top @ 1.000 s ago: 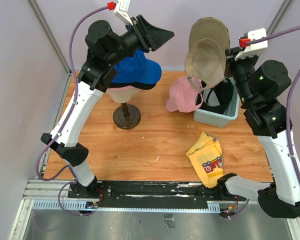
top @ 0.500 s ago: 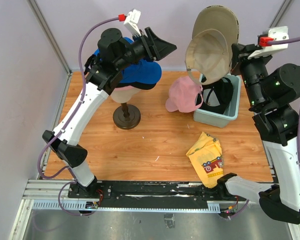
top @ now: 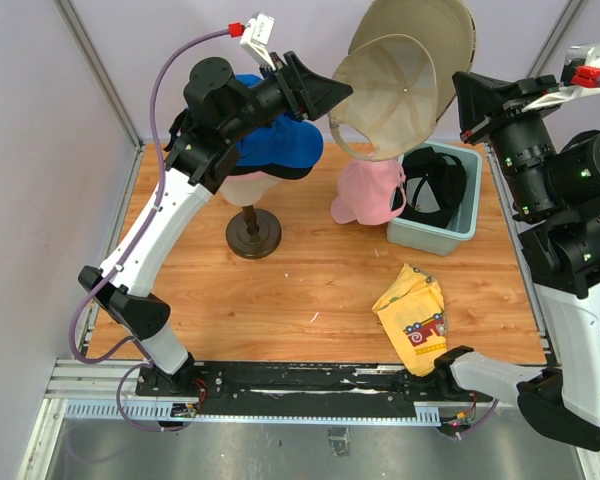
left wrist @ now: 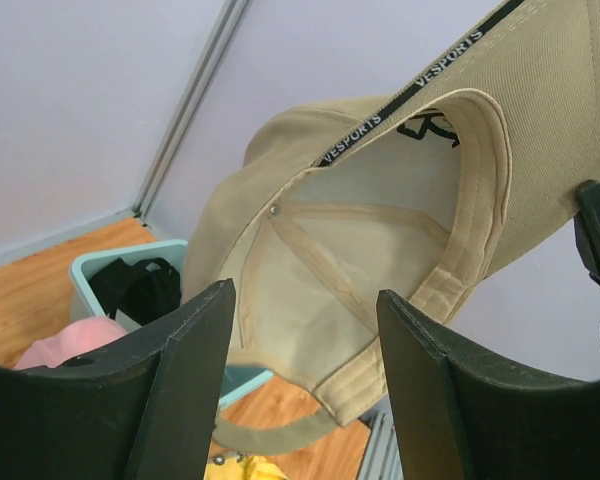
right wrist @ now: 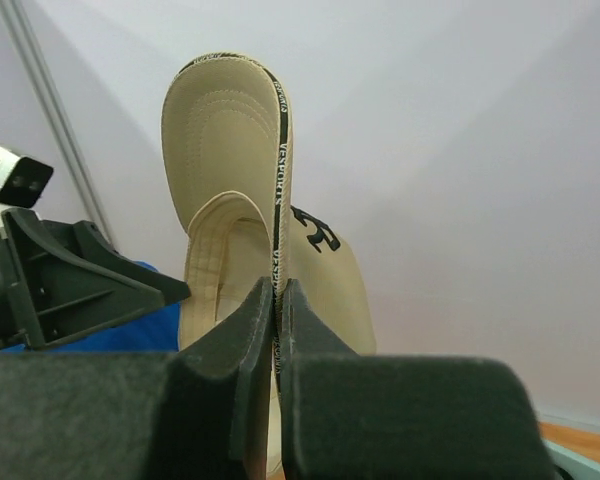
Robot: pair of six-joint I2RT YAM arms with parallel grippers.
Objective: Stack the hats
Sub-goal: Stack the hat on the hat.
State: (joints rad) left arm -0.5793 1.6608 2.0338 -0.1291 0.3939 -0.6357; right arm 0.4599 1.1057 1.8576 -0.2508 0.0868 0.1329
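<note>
- Tan fabric baseball cap [top: 400,75] hangs high above the wooden desk [top: 310,280], its brim edge pinched in the right claw [right wrist: 277,300]. Its hollow crown faces the left claw [left wrist: 302,300], which is spread apart and empty.
- One bright blue cap [top: 275,140] sits on the cream mannequin head [top: 242,188].
- The pink cap [top: 368,195] rests against the teal plastic bin [top: 430,238], with a black cap [top: 435,185] inside it; most of the stacking appears to be left.

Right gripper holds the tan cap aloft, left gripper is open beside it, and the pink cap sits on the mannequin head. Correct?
Not quite: the blue cap sits on the mannequin head; the pink cap lies beside the teal bin, as the top external view shows. Otherwise yes: the right gripper holds the tan cap and the left gripper is open beside it.
</note>
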